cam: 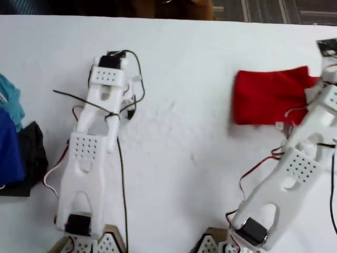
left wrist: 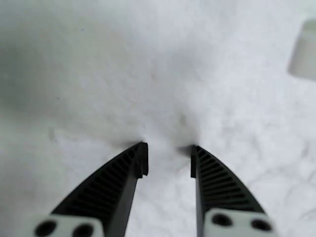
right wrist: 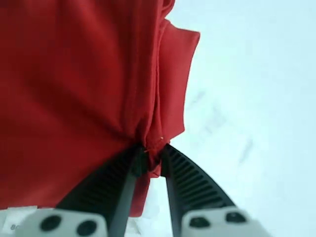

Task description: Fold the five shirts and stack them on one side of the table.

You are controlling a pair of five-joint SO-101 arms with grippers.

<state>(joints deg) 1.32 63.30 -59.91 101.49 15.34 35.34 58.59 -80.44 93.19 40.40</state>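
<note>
A folded red shirt [cam: 268,96] lies on the white table [cam: 200,158] at the far right. In the right wrist view my right gripper [right wrist: 150,160] is shut on a bunched fold at the edge of the red shirt [right wrist: 74,98]. The right arm [cam: 295,163] slants up from the near edge to the shirt's right end. The left arm [cam: 97,116] stands left of the middle. Its gripper [left wrist: 168,160] is open just above bare table, with nothing between the black fingers [left wrist: 131,168].
At the left edge lie other shirts in a heap: a teal one [cam: 11,103], a blue one [cam: 9,147] and a black one [cam: 32,155]. Cables [cam: 124,174] trail along the left arm. The far table edge runs along the top.
</note>
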